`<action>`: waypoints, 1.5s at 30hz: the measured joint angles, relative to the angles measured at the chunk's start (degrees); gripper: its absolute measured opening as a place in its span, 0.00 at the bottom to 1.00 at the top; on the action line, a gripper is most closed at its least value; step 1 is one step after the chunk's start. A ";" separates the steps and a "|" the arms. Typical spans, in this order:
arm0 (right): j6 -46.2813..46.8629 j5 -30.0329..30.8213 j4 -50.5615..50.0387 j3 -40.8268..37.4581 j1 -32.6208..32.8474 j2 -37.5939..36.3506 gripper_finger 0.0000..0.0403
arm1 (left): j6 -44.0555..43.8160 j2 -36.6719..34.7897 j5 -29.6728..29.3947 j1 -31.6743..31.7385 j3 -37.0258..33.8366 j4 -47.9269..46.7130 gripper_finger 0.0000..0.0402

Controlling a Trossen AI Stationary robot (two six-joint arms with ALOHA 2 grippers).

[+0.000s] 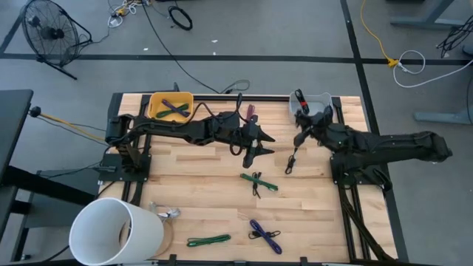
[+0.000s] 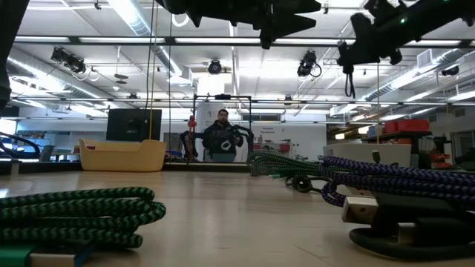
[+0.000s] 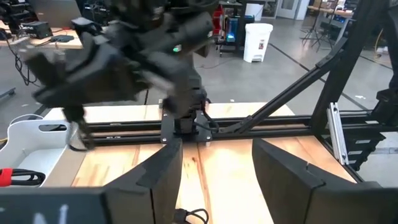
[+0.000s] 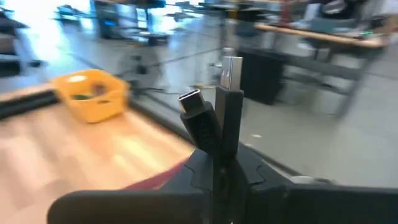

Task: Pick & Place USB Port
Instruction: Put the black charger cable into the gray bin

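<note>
Right pincer (image 1: 298,140) raised over the pale wooden bench (image 1: 214,207), beside the grey bin (image 1: 319,100), clamped on a black USB cable (image 4: 217,127); its plugs stick up past the fingers, the rest dangles. Left pincer (image 1: 255,148) spread open mid-bench, above a green bundled cable (image 1: 259,182).

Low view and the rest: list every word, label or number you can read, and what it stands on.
None can be read.
Signs on the room's back wall in the low view: too small and blurred.
USB plugs in the right gripper: no marking shows.
</note>
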 joint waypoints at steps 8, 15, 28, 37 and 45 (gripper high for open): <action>-6.61 -2.38 -1.51 0.00 -16.90 2.00 0.04 | -0.15 0.00 0.01 0.00 0.00 -0.02 0.49; -10.80 -6.81 -1.64 0.00 -31.17 8.51 0.04 | -0.15 0.00 0.01 0.00 0.00 -0.02 0.49; -18.78 -6.62 1.67 0.00 -43.15 25.40 0.03 | -0.01 0.00 0.01 0.00 0.02 -0.08 0.49; -18.94 -13.62 5.71 0.00 -45.48 34.93 0.04 | -0.02 0.00 -0.01 0.00 0.02 -0.27 0.49; -18.28 -16.23 7.75 0.00 -45.46 36.72 0.40 | -0.04 0.00 -0.01 0.00 0.07 -0.39 0.49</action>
